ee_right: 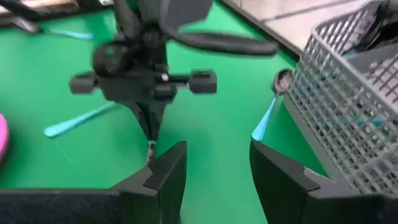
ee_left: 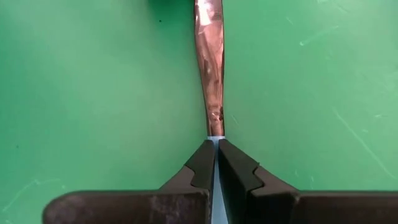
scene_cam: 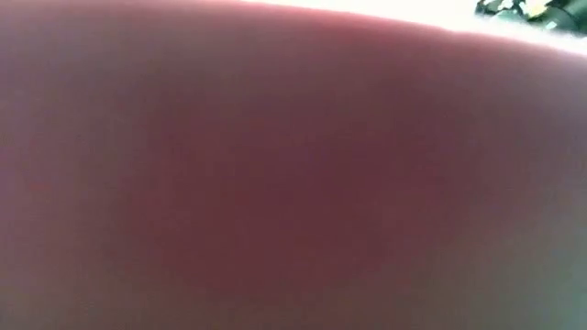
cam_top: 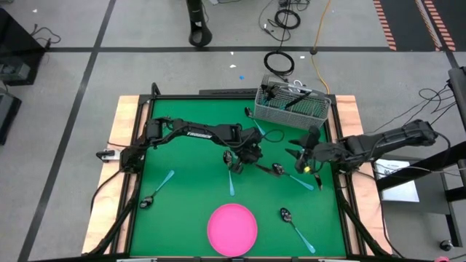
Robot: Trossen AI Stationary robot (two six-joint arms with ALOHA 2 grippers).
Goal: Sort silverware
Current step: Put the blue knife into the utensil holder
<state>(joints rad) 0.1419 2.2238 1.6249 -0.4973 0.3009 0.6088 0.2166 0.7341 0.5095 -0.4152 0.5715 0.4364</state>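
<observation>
Silverware with light-blue handles lies scattered on the green table (cam_top: 182, 167): one at the left (cam_top: 157, 189), one at mid-table (cam_top: 231, 180), one near the front right (cam_top: 295, 227), one beside the basket (ee_right: 266, 121). My left gripper (cam_top: 246, 154) is at mid-table, shut on another utensil (ee_left: 210, 68), whose coppery metal shaft runs away from the fingers. My right gripper (ee_right: 217, 162) stands open a little to the right of it (cam_top: 300, 156), with nothing between its fingers. My left gripper pinches the utensil between its two fingers where the light-blue handle meets the metal neck (ee_left: 215, 138). The fingers slant down from the table's left and lie along the utensil. The handle runs back between the fingers. Whether the head rests on the table does not show.
A grey wire-mesh basket (cam_top: 291, 108) holding dark utensils stands at the far right. A round pink plate (cam_top: 233, 229) sits at the near edge and fills the low view (scene_cam: 275, 183). Another light-blue handle (cam_top: 303, 182) lies under the right gripper.
</observation>
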